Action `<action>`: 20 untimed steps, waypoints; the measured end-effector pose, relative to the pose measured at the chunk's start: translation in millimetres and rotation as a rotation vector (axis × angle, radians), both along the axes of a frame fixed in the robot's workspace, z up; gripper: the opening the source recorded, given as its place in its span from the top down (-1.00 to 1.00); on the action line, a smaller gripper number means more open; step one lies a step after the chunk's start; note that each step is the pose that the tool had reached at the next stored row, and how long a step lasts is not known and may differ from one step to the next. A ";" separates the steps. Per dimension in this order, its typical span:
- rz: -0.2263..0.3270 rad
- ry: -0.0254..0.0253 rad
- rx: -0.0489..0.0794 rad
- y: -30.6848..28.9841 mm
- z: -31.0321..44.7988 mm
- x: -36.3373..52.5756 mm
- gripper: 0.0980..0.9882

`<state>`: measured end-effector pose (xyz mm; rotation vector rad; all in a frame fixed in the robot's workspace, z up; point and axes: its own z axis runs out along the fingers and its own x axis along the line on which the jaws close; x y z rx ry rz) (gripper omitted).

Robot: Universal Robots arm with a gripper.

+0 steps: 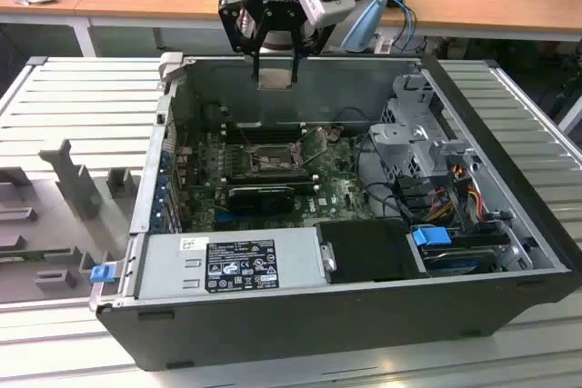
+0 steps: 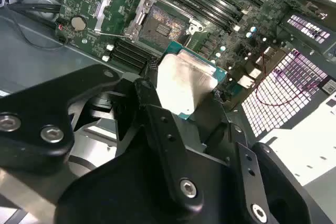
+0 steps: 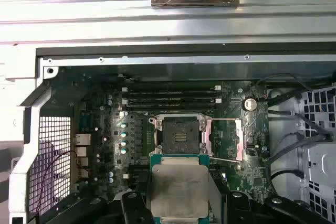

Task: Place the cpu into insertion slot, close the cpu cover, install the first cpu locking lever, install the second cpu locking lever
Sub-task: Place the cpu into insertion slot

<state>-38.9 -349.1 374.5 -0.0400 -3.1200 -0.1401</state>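
Inside case (image 1: pixel 300 315), insertion slot (image 3: pixel 181 136) lies uncovered, jaws holding cpu (image 3: pixel 180 187) above.

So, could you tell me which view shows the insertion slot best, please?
The first wrist view: the insertion slot faces it nearly square-on, open. The second wrist view shows the slot slanted; the exterior view shows the slot from afar.

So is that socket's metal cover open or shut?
Open. The cover lies swung aside, off the socket, whose contacts are bare; the cpu is not in it.
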 end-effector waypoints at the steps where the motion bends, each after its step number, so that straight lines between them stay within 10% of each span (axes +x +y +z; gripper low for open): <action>1: -0.001 0.0000 0.000 0.0 0.0 0.0 0.03; 20: -0.328 -0.0002 -0.001 -0.1 -5.8 0.0 0.03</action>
